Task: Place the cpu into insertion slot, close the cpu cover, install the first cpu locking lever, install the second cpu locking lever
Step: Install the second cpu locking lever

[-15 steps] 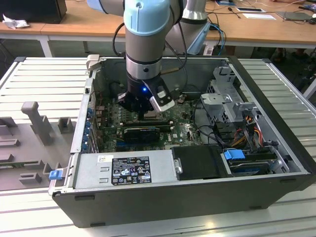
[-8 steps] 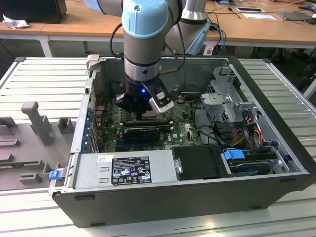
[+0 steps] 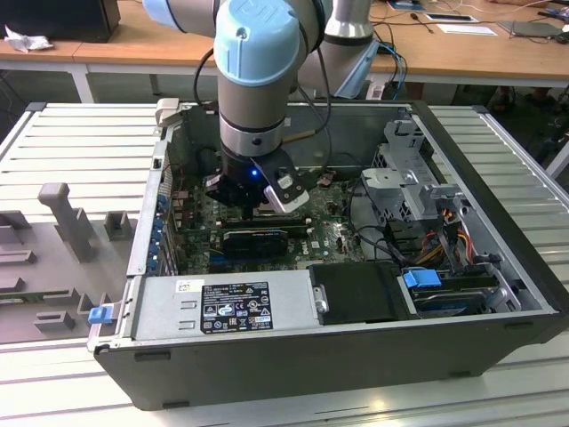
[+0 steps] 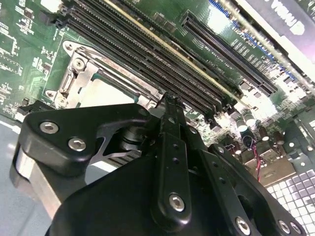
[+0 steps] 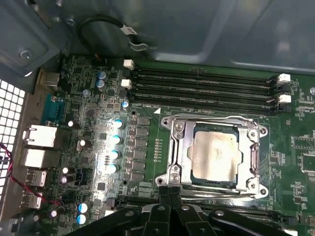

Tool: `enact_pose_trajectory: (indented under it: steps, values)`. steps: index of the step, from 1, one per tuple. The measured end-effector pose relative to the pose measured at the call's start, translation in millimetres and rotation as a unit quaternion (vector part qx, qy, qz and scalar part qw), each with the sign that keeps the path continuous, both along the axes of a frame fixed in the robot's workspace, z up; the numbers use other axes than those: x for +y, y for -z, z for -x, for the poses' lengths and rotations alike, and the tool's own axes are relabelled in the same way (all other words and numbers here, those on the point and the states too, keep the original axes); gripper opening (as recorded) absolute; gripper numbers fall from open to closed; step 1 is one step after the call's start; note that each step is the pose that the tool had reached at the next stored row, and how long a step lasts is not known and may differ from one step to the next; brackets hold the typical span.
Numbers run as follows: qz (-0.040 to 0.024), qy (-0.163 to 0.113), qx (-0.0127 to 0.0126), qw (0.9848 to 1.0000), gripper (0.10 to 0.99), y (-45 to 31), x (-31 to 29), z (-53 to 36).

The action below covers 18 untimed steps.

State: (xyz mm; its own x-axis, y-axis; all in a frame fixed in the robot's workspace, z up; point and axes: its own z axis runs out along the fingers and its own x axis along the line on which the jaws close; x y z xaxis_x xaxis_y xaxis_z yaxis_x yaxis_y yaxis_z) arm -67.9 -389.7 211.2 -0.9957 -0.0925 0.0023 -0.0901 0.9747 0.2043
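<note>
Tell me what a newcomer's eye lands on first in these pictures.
First, the pale blue robot arm reaching down into the open computer case in the exterior view. Then, in the first wrist view, the cpu lying in the insertion slot with the cpu cover framing it, beside the long black memory slots; the gripper sits at the socket's edge.

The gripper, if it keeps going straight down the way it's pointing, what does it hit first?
Most likely the metal frame at the near edge of the insertion slot. In the first wrist view the gripper points at that edge, beside the seated cpu. How much height remains above the board is unclear.
</note>
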Motion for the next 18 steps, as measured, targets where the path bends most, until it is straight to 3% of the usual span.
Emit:
enact_pose_trajectory:
  steps: [7, 9, 13, 16, 17, 18]
  values:
    - [-0.0165, 0.0, -0.0001, 0.9999, 0.106, 5.9, -2.7, 2.1]
    - [-0.025, 0.0, -0.0001, 0.9997, 0.106, 7.8, -3.1, 3.8]
    - [-0.0343, 0.0, 0.0, 0.9994, 0.106, 11.0, -3.5, 4.0]
    - [-0.0454, 0.0, -0.0001, 0.999, 0.106, 15.1, -3.5, 4.0]
    - [-0.0459, 0.0, -0.0002, 0.9989, 0.106, 14.6, -3.4, 4.0]
    - [-0.0463, 0.0, -0.0002, 0.9989, 0.106, 9.2, -3.4, 4.0]
